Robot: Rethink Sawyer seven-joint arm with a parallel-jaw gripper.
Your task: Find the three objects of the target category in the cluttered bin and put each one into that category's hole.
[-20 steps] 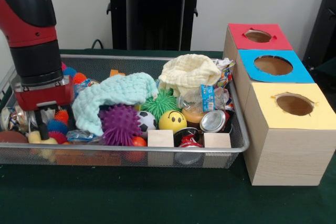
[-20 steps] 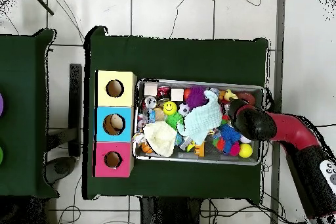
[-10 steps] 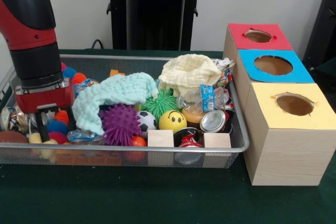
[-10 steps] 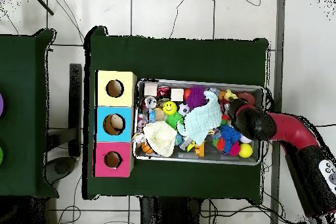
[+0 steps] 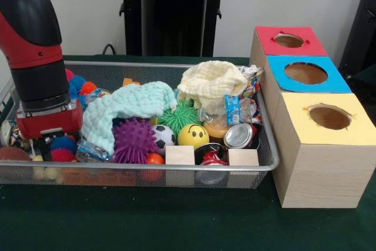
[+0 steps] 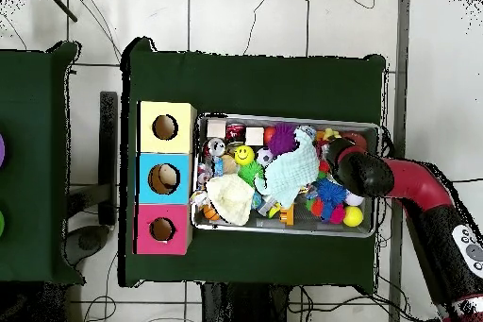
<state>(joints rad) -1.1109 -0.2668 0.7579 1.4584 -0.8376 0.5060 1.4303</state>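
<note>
The bin (image 5: 176,171) sits on the green table (image 5: 176,221), boxes (image 5: 317,116) touching it at 3 o'clock. The claw (image 5: 42,144) is down among spiky balls (image 5: 59,148) at the bin's 9 o'clock end; I cannot tell whether it is apart or together.

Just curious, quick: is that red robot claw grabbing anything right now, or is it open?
Gripper: down among the toys in the wire mesh bin; open or shut cannot be told.
</note>
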